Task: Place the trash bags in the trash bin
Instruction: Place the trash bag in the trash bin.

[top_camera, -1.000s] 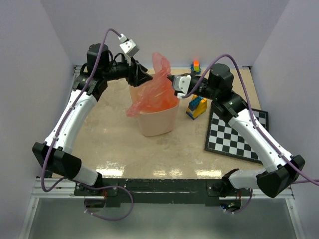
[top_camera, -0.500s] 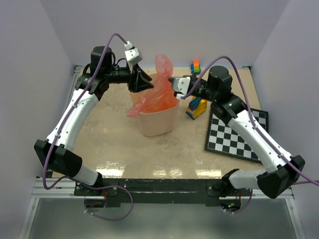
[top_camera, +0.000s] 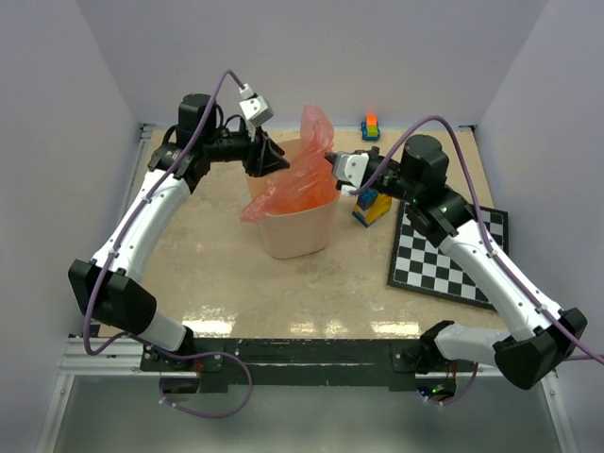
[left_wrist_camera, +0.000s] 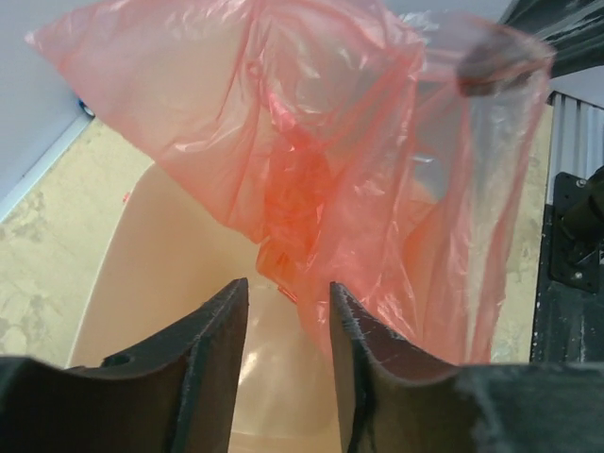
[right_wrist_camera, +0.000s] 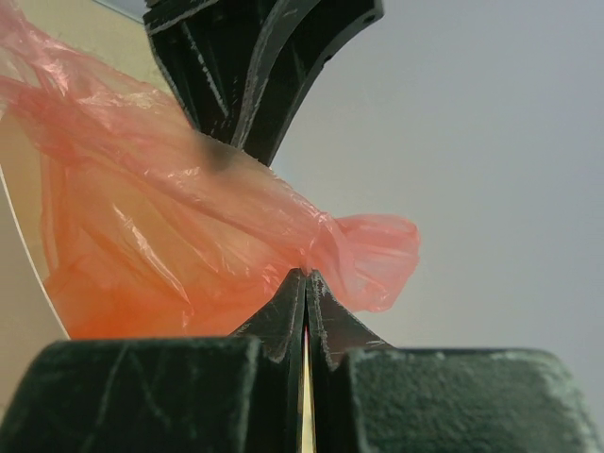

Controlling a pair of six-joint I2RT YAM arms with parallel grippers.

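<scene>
A crinkly translucent red trash bag (top_camera: 300,175) stands up out of the cream trash bin (top_camera: 297,226) at mid-table, with part of it draped over the bin's left rim. My right gripper (top_camera: 331,159) is shut on the bag's upper right edge and holds it up; in the right wrist view the film bunches at the closed tips (right_wrist_camera: 307,276). My left gripper (top_camera: 281,159) hovers over the bin's back left rim, beside the bag. Its jaws (left_wrist_camera: 288,302) stand apart above the bin's inside (left_wrist_camera: 160,255), and the bag (left_wrist_camera: 311,142) hangs just ahead, brushing the right finger.
A yellow-and-blue toy block (top_camera: 373,203) lies right of the bin, under the right wrist. A small coloured block stack (top_camera: 371,125) sits by the back wall. A checkerboard (top_camera: 448,250) lies at the right. Walls close in the left, back and right sides.
My left gripper has moved down and its jaws have narrowed. The right gripper keeps its hold, and the bag's top stands about as high as before.
</scene>
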